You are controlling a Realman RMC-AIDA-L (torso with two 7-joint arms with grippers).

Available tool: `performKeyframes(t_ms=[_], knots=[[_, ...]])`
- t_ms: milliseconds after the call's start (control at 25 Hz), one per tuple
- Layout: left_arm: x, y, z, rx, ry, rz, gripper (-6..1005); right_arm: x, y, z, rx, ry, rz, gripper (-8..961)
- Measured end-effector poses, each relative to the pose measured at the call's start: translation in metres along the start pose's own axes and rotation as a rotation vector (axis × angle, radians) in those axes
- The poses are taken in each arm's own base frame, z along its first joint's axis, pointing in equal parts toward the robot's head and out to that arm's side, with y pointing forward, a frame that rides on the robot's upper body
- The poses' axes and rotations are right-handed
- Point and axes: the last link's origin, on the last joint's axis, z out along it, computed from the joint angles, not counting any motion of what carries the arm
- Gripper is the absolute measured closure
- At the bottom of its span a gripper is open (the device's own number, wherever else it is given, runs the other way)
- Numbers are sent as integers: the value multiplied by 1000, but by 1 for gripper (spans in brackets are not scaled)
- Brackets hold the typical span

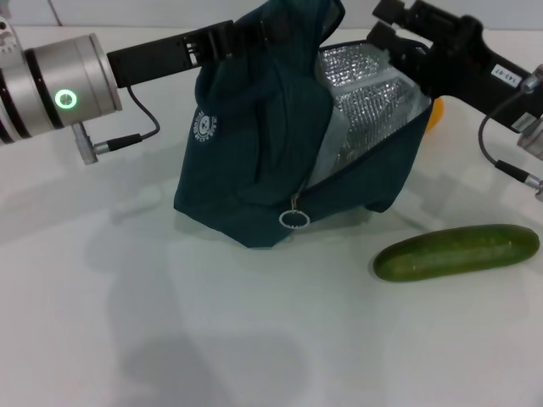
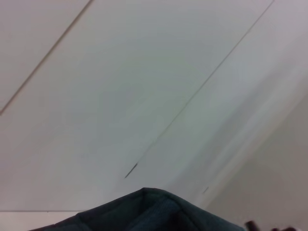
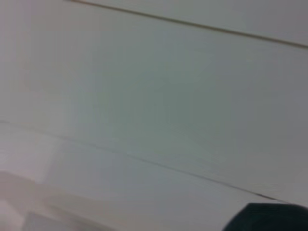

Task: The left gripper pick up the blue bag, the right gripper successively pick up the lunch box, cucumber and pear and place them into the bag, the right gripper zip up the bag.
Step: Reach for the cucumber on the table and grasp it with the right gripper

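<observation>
Head view: left gripper (image 1: 222, 41) is pinching the bag (image 1: 254, 144) top w/ jaws closed, right gripper (image 1: 392, 38) is sitting at the open mouth, jaws unclear; cucumber (image 1: 456, 252) is lying on table (image 1: 127, 322) nearby.

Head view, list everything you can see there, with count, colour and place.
bag: one, dark blue with silver lining, table centre, zip open
zip ring: one, silver, front of bag
cucumber: one, green, on table right of bag
orange thing: one, mostly hidden behind bag
table: one, white
left gripper: one, black, at bag's top left edge
right gripper: one, black, at bag's opening
</observation>
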Motion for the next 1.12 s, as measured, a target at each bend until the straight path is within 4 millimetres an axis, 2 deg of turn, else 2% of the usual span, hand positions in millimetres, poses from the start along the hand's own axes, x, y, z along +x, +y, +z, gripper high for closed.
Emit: performKeyframes(t_ms=[200, 440, 680, 760, 880, 1120], knots=[[2, -3, -5, 14, 22, -3, 954, -3, 8, -6, -54, -21, -47, 530], [1, -4, -8, 23, 28, -10, 954, -12, 7, -37, -65, -172, -95, 529], [0, -4, -8, 21, 27, -15, 954, -19, 8, -61, -64, -266, -129, 404], [0, -4, -8, 20, 27, -16, 954, -22, 8, -67, -54, -281, -152, 313], [-1, -5, -10, 26, 30, -19, 954, -29, 8, -81, -18, -296, -234, 177], [-1, -7, -12, 39, 36, -18, 955, -44, 12, -108, 61, -294, -510, 95]])
